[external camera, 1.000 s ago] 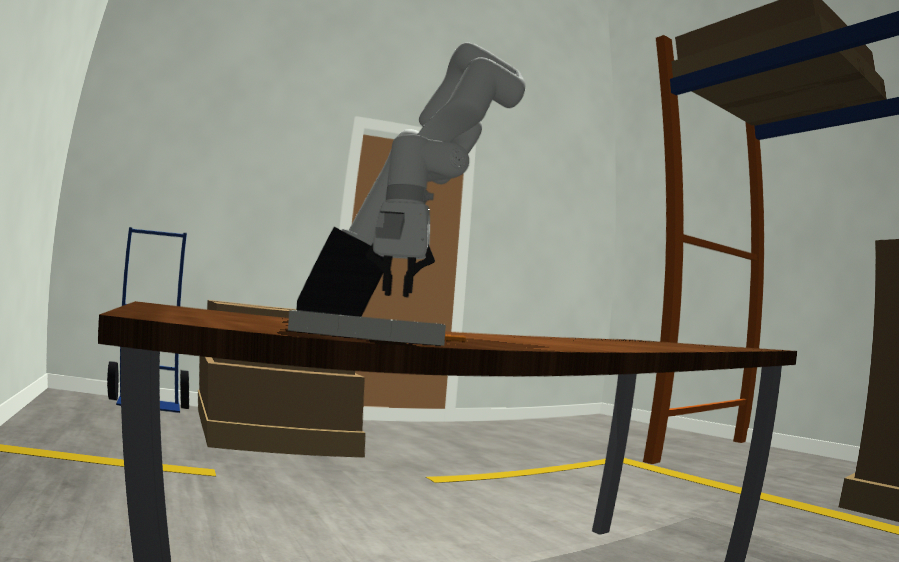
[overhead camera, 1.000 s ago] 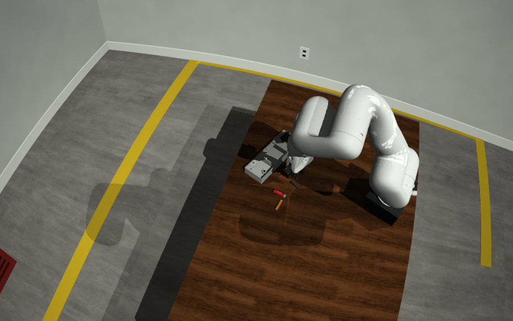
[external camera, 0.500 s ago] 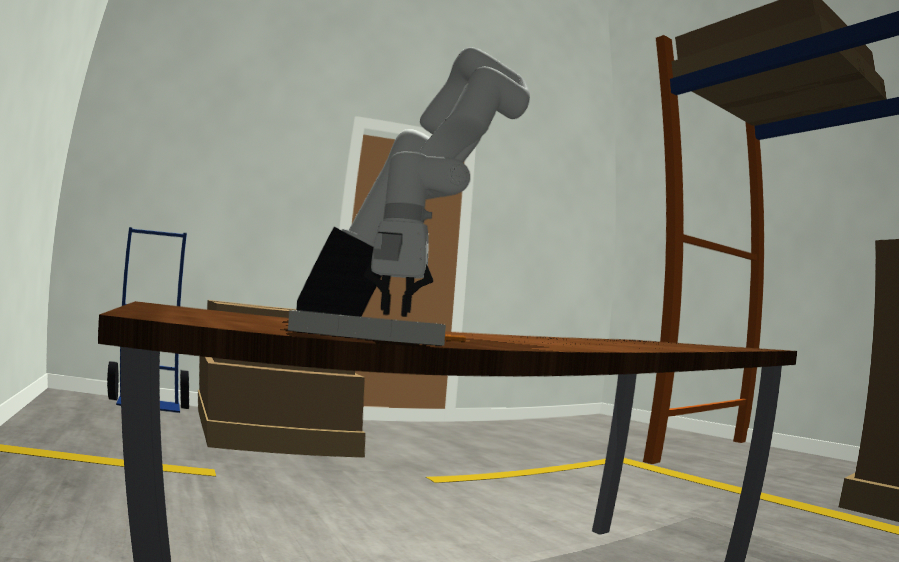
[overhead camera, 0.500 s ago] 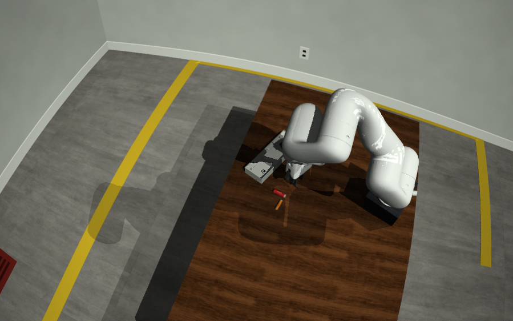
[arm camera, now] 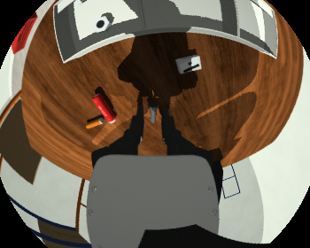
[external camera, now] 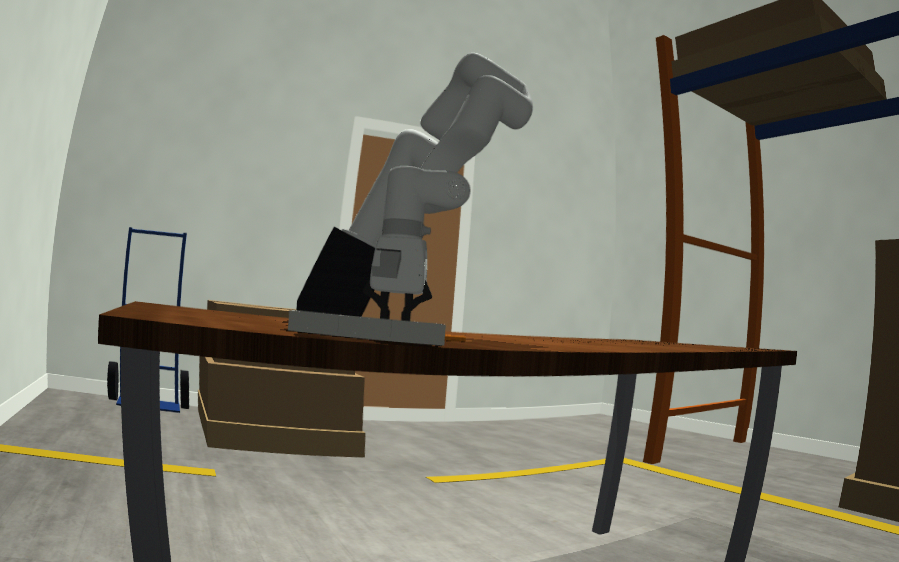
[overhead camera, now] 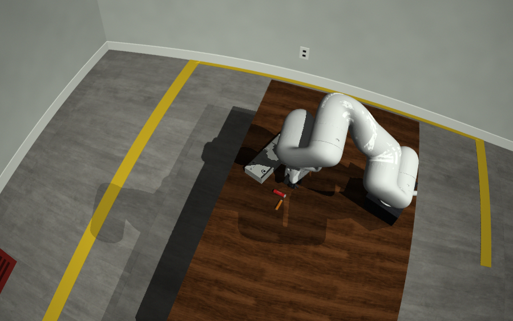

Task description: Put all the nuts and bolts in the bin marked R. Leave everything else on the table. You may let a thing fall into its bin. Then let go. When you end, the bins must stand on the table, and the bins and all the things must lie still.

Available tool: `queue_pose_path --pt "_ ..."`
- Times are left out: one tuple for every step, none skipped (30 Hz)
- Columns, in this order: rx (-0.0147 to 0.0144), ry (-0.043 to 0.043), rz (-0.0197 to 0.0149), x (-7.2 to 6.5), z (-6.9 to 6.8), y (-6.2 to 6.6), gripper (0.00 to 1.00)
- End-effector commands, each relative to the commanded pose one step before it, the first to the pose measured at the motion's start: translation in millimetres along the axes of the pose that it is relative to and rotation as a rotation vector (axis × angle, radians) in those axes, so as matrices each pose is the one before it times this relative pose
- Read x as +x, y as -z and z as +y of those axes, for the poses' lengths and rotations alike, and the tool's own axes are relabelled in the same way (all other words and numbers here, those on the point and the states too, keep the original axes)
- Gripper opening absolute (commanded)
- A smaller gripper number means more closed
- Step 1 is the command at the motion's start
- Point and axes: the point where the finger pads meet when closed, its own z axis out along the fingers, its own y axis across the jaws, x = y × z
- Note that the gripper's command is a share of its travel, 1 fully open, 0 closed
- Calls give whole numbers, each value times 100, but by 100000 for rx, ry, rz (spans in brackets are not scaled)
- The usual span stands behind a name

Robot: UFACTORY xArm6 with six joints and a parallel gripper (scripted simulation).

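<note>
My gripper (overhead camera: 292, 184) (external camera: 396, 314) (arm camera: 152, 114) is low over the table, right in front of the bins. Its fingers stand a little apart, one on each side of a small grey bolt (arm camera: 151, 115) that lies on the wood. They are not pressed on it. A row of shallow grey bins (overhead camera: 259, 172) (external camera: 341, 324) stands just beyond. One end bin has a light hex nut lying in it. A small light grey piece (arm camera: 188, 64) lies between the gripper and the bins.
A red cylinder (overhead camera: 279, 193) (arm camera: 104, 108) and a short orange stick (overhead camera: 278, 204) (arm camera: 94, 123) lie on the table to the left of the fingers in the wrist view. The arm's black base (overhead camera: 386, 211) stands at the table's right edge.
</note>
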Motion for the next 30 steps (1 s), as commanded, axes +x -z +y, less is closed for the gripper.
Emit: queue_pose_path --pt "49 -2 193 47 -9 -439 29" --pt "0 0 0 0 0 0 29" --pt "0 0 0 0 0 0 29" --pt "1 0 1 -5 2 -136 29" --pt "0 0 -1 0 -1 -133 29" --pt "0 0 0 -2 0 -1 29" --pt "0 0 1 -5 2 -1 29" --pt "0 0 0 -4 2 -1 29" --pt "-1 0 -2 1 -1 5 29" --pt "1 0 1 -2 1 -3 29" --pt "0 0 1 -2 0 -1 29" --pt "0 0 0 -2 0 -1 29" --pt "0 0 0 -2 1 0 29" --pt "0 0 0 -2 1 0 29" --pt "0 0 0 -2 1 0 29" --pt "0 0 0 0 0 0 0" --pt "0 0 0 0 0 0 0" --pt "0 0 0 0 0 0 0" --pt "0 0 0 0 0 0 0" --pt "0 0 0 0 0 0 0" --pt "2 2 5 3 -2 3 0" --pt "0 0 0 0 0 0 0" --pt "0 0 1 0 0 0 0" --pt "1 0 1 1 0 1 0" --pt "0 0 1 0 0 0 0" --pt "0 0 0 0 0 0 0" --pt "0 0 0 0 0 0 0" --pt "0 0 0 0 0 0 0" --pt "0 0 0 0 0 0 0" --pt "0 0 0 0 0 0 0"
